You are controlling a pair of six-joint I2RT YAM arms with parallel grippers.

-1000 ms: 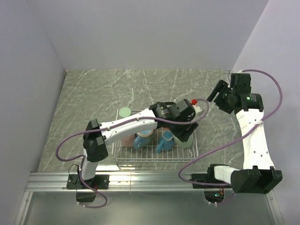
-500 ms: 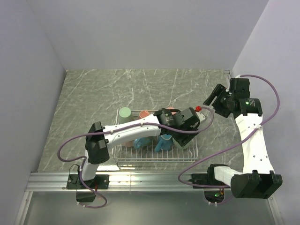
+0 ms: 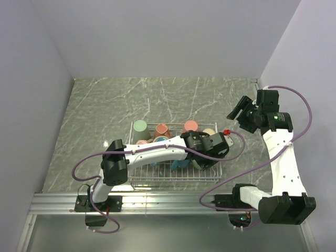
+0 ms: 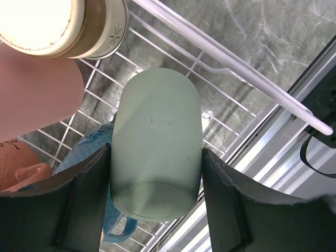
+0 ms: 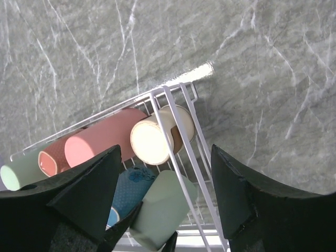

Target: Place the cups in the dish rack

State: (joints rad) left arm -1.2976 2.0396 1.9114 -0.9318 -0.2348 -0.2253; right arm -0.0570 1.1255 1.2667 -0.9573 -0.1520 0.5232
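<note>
placement step: left gripper (image 4: 155,157) pinching plain sage green cup (image 4: 157,115), white wire dish rack (image 3: 157,181) just below (free slot beside blue mug (image 4: 86,157)). next: lower, release. right gripper (image 5: 165,152) spread, empty.

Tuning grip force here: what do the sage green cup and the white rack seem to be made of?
The sage green cup looks like matte plastic or ceramic: an even, opaque, low-sheen wall with faint specks; which one, I cannot tell. The dish rack looks like white-coated metal wire: thin, straight, smooth glossy rods crossing in a grid.
</note>
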